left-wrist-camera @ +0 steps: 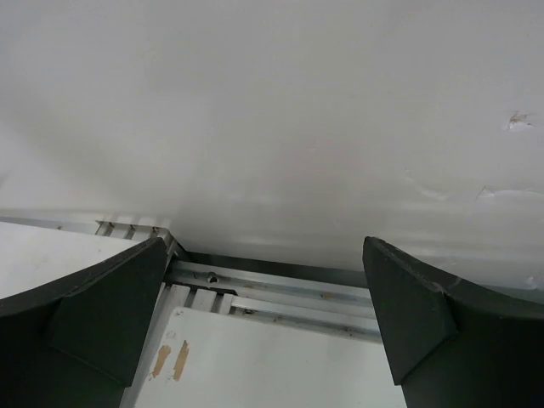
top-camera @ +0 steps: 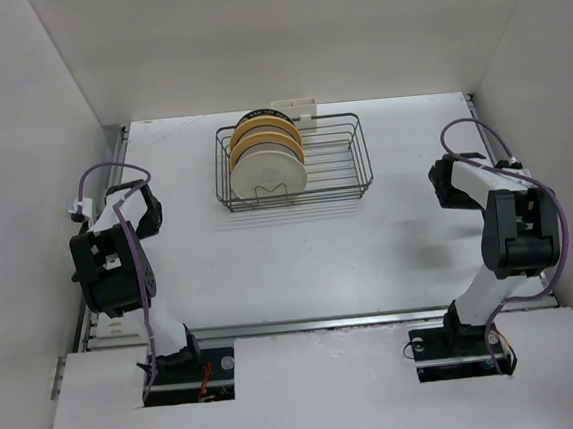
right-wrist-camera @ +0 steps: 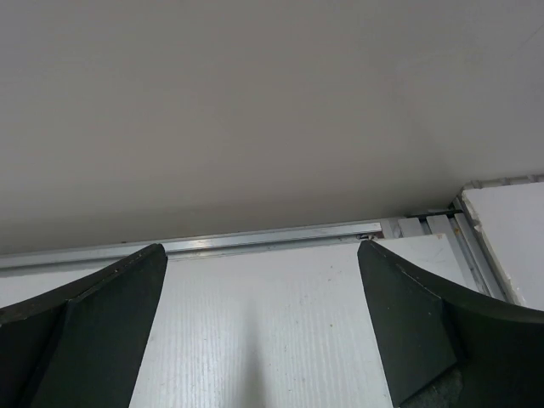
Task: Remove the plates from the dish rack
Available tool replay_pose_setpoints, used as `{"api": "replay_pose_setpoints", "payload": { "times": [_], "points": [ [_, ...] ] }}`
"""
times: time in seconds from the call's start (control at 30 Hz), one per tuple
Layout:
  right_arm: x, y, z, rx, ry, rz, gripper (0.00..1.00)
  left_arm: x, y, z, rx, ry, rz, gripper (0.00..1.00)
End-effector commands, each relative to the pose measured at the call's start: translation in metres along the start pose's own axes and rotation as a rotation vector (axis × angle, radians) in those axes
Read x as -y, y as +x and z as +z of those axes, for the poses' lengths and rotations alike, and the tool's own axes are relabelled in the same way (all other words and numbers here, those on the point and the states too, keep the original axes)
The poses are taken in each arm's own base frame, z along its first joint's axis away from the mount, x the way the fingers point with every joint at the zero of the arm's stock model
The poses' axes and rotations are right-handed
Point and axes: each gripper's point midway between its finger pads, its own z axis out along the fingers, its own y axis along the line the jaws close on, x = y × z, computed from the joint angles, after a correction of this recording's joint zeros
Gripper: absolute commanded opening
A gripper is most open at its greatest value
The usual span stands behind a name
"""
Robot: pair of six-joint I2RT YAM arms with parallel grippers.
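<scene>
The dish rack (top-camera: pixel 334 160), a dark wire basket, stands at the back middle of the table. The plates stand on edge in its left half: a cream-white one (top-camera: pixel 268 172) in front, yellow-orange ones (top-camera: pixel 260 137) behind it and a dark-rimmed one (top-camera: pixel 259 114) at the back. My left gripper (top-camera: pixel 124 211) is folded back at the left side, far from the rack. In the left wrist view it (left-wrist-camera: pixel 265 246) is open, with only the wall and rail between its fingers (left-wrist-camera: pixel 110 314). My right gripper (top-camera: pixel 454 180) is at the right side and likewise open (right-wrist-camera: pixel 262 251) over bare table.
A small cream plastic piece (top-camera: pixel 295 106) sits on the rack's far edge. White walls (top-camera: pixel 20 147) close in the table on the left, back and right. Aluminium rails (right-wrist-camera: pixel 255 240) run along the table edges, and a white board (top-camera: pixel 332 391) covers the near edge around the arm bases.
</scene>
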Motion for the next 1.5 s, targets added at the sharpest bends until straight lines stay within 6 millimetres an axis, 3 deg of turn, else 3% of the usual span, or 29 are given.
{"api": "replay_pose_setpoints", "payload": {
  "times": [0.0,0.2,0.23,0.3,0.33,0.37,0.4,0.43,0.47,0.53,0.6,0.63,0.67,0.7,0.73,0.77,0.8,0.83,0.9,0.93,0.97,1.0,1.13,1.17,1.23,1.33,1.37,1.4,1.47],
  "points": [
    [-0.007,-0.025,0.001,0.083,-0.038,0.01,1.0,-0.025,-0.023,0.002,0.02,-0.008,0.198,1.0],
    [-0.007,-0.025,0.001,0.083,-0.038,0.01,1.0,-0.025,-0.021,0.002,0.02,-0.009,0.238,1.0],
    [-0.008,-0.027,0.001,0.083,-0.037,-0.007,1.0,-0.015,-0.038,0.002,0.055,0.008,0.222,1.0],
    [-0.017,-0.048,-0.002,0.069,-0.035,0.008,1.0,-0.005,-0.067,-0.003,0.087,0.024,0.414,1.0],
    [-0.019,-0.059,-0.003,0.07,-0.034,-0.047,1.0,0.009,-0.096,-0.006,0.119,0.033,0.388,1.0],
    [-0.025,-0.069,-0.008,0.07,-0.045,-0.068,1.0,0.012,-0.11,-0.009,0.132,0.039,0.397,1.0],
    [-0.039,-0.098,-0.017,0.078,-0.072,-0.024,1.0,0.014,-0.123,-0.015,0.149,0.049,0.46,1.0],
    [-0.046,-0.113,-0.023,0.077,-0.088,-0.013,1.0,0.015,-0.138,-0.02,0.174,0.061,0.458,1.0],
    [-0.06,-0.144,-0.042,0.047,-0.139,0.051,1.0,0.019,-0.169,-0.037,0.231,0.098,0.431,1.0],
    [-0.074,-0.174,-0.069,0.012,-0.216,0.106,1.0,0.017,-0.196,-0.059,0.262,0.152,0.406,1.0],
    [-0.087,-0.2,-0.1,0.0,-0.324,-0.064,1.0,0.015,-0.225,-0.086,0.212,0.242,0.374,1.0],
    [-0.133,-0.218,-0.145,-0.124,-0.556,0.067,1.0,0.025,-0.23,-0.113,0.195,0.334,0.366,1.0],
    [-0.153,-0.224,-0.173,-0.152,-0.765,-0.003,1.0,0.03,-0.234,-0.127,0.151,0.4,0.362,1.0],
    [-0.166,-0.232,-0.201,-0.114,-1.002,-0.112,1.0,0.032,-0.217,-0.148,0.016,0.706,0.617,1.0],
    [-0.189,-0.228,-0.269,-0.15,-1.395,-0.046,1.0,0.042,-0.212,-0.17,-0.062,0.97,0.592,1.0],
    [-0.171,-0.259,-0.293,-0.118,-1.576,0.056,1.0,0.043,-0.218,-0.199,-0.087,1.238,0.529,1.0],
    [-0.164,-0.264,-0.318,-0.097,-1.737,0.091,1.0,0.031,-0.194,-0.255,-0.136,1.632,0.592,1.0],
    [-0.148,-0.276,-0.365,-0.058,-2.011,0.139,1.0,-0.005,-0.215,-0.262,0.023,1.783,0.58,1.0],
    [-0.139,-0.249,-0.4,-0.088,-2.204,0.059,1.0,-0.027,-0.222,-0.284,0.118,1.954,0.513,1.0],
    [-0.139,-0.239,-0.412,-0.081,-2.264,0.002,1.0,-0.045,-0.209,-0.291,0.152,2.051,0.522,1.0],
    [-0.128,-0.23,-0.431,-0.117,-2.346,-0.075,1.0,-0.048,-0.206,-0.29,0.227,2.071,0.556,1.0],
    [-0.138,-0.2,-0.443,-0.167,-2.366,-0.173,1.0,-0.048,-0.205,-0.29,0.243,2.066,0.544,1.0],
    [-0.135,-0.141,-0.481,-0.207,-2.45,-0.445,0.97,-0.03,-0.189,-0.272,0.144,1.926,0.64,1.0],
    [-0.133,-0.13,-0.487,-0.182,-2.469,-0.498,0.93,-0.016,-0.192,-0.273,0.117,1.885,0.67,1.0],
    [-0.13,-0.093,-0.505,-0.177,-2.473,-0.623,0.9,-0.014,-0.19,-0.277,0.059,1.891,0.741,1.0],
    [-0.132,-0.051,-0.517,-0.162,-2.422,-0.749,0.74,0.004,-0.153,-0.297,-0.096,1.941,0.921,1.0],
    [-0.133,-0.046,-0.521,-0.162,-2.417,-0.761,0.7,0.011,-0.148,-0.303,-0.125,1.95,0.932,1.0],
    [-0.135,-0.039,-0.521,-0.159,-2.417,-0.781,0.68,0.024,-0.134,-0.312,-0.189,1.945,0.962,1.0],
    [-0.136,-0.023,-0.527,-0.173,-2.42,-0.808,0.68,0.037,-0.125,-0.322,-0.24,1.951,0.959,0.95]
  ]
}}
